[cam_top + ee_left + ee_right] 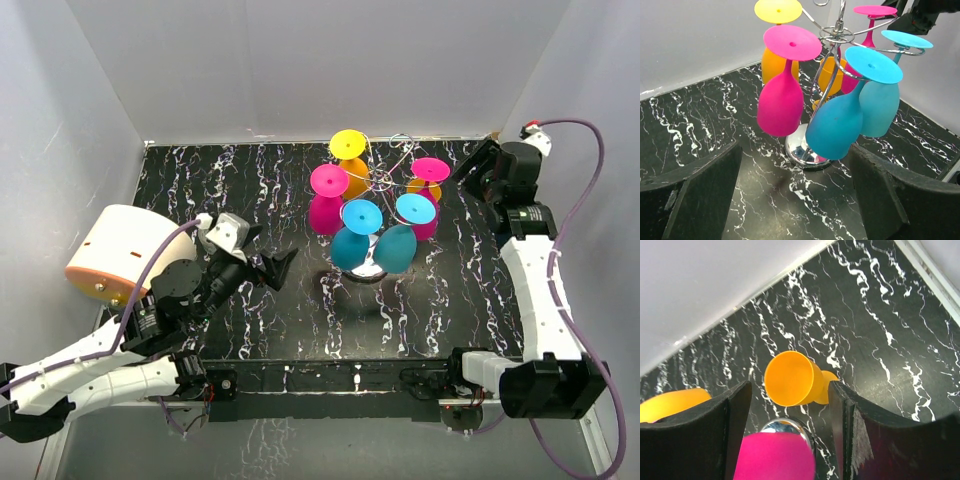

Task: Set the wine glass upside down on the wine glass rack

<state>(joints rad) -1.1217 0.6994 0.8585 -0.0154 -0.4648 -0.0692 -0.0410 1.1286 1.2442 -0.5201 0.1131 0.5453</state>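
Note:
The wine glass rack (382, 180) is a silver wire stand on a shiny round base (801, 151), mid-table. Several glasses hang on it upside down: a yellow-footed orange one (350, 146), two magenta (781, 102), one blue (836, 127), one teal (880, 112). One orange wine glass (792, 378) stands upright on the table behind the rack, mouth toward the right wrist camera; it also shows in the top view (418, 188). My right gripper (790, 407) is open and empty, above and short of this glass. My left gripper (795, 200) is open and empty, to the left of the rack.
A white and orange rounded object (118, 250) sits at the table's left edge beside the left arm. White walls enclose the black marbled table (250, 200) on three sides. The right arm (535, 270) runs along the right edge.

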